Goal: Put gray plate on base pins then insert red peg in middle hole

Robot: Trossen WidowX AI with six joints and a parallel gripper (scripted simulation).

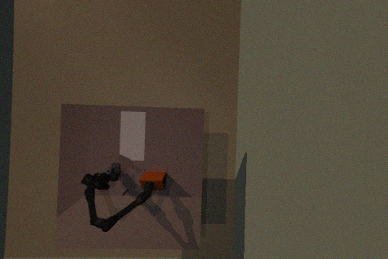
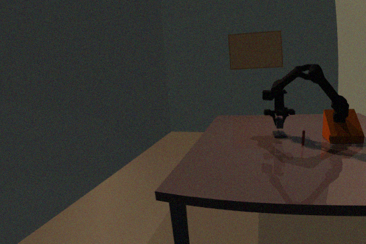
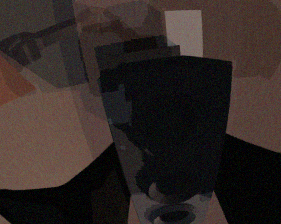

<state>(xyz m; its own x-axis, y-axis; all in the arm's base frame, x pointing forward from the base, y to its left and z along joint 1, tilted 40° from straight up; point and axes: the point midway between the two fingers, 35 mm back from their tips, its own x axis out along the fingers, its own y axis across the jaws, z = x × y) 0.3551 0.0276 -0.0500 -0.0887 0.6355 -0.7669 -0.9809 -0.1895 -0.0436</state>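
Note:
My gripper [image 2: 279, 122] [image 1: 111, 175] is shut on the gray plate [image 3: 171, 123] [image 2: 279, 125], which hangs on edge from the fingers. In the wrist view the plate fills the middle as a dark slab, with a round hole near its lower end. The gripper hovers right above the small gray base [image 2: 279, 134] [image 1: 115, 168] on the table; the plate is a little above it, apart from it. The pins are too small to make out. The red peg [image 2: 303, 137] [image 1: 125, 192] stands upright on the table, to the right of the base in the exterior view.
The orange arm mount [image 2: 343, 128] [image 1: 153, 179] sits at the table's right side, close behind the peg. A pale rectangle [image 1: 133, 135] [image 3: 184, 30] of light is reflected in the brown table [image 2: 235, 171]. The scene is dim, with arm shadows across the table top.

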